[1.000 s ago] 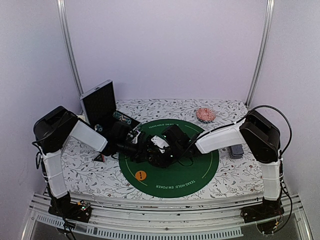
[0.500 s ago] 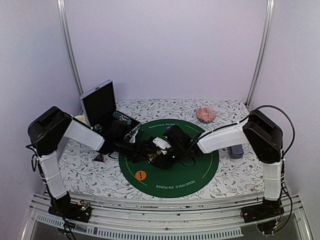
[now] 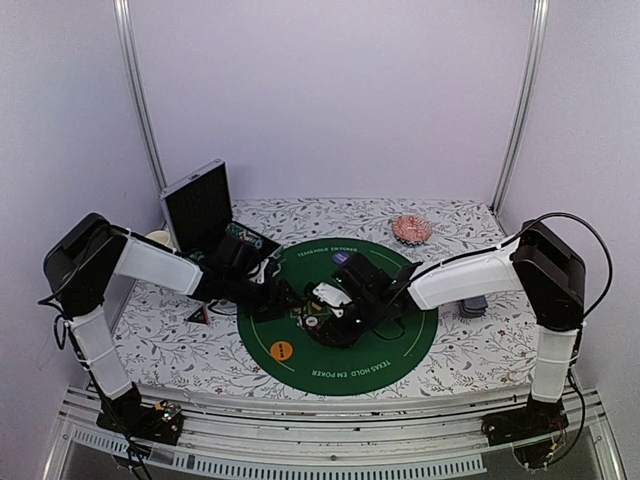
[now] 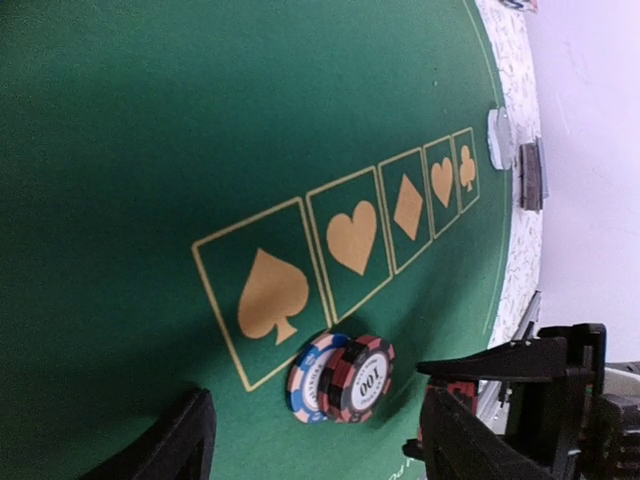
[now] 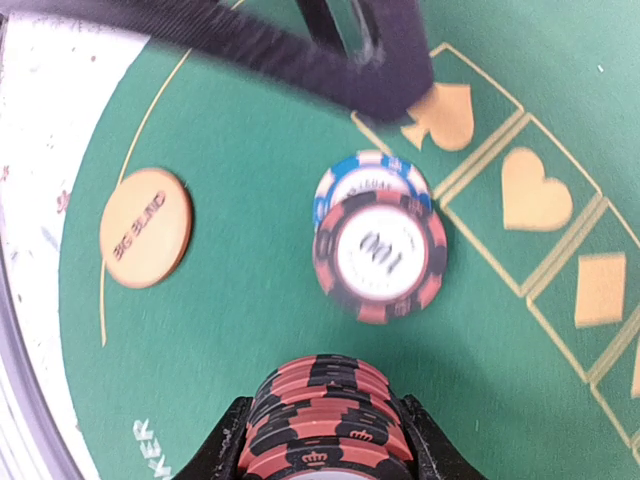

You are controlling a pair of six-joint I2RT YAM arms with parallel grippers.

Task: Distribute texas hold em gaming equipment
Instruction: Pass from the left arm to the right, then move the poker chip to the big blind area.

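- Two loose chips (image 5: 375, 235) lay flat on green mat (image 5: 250, 330), touching. Red-black "100" chip (image 5: 380, 258) partly overlapped blue-white chip (image 5: 368, 180). Both were just beside spade box (image 4: 268, 295) at end of printed suit row.
- Chip stack (image 5: 325, 415), red-black, sat betw. fingers of R gripper (image 5: 327, 445), clamped on both sides, near the loose pair. Could not tell if stack touched mat.
- L gripper (image 4: 315, 445): jaws wide, nothing betw. them. Loose pair lay just ahead of its fingertips, no contact.
- Orange disc (image 5: 145, 228) marked "BIG BLIND" lay flat on mat near printed edge ring, apart from chips.
- Top view: both grippers were close together over mat centre, L reaching from left, R from right.
- Pink dish (image 3: 411, 229) sat off mat at far right of tablecloth (image 3: 170, 340); open black case (image 3: 198, 208) at far left.
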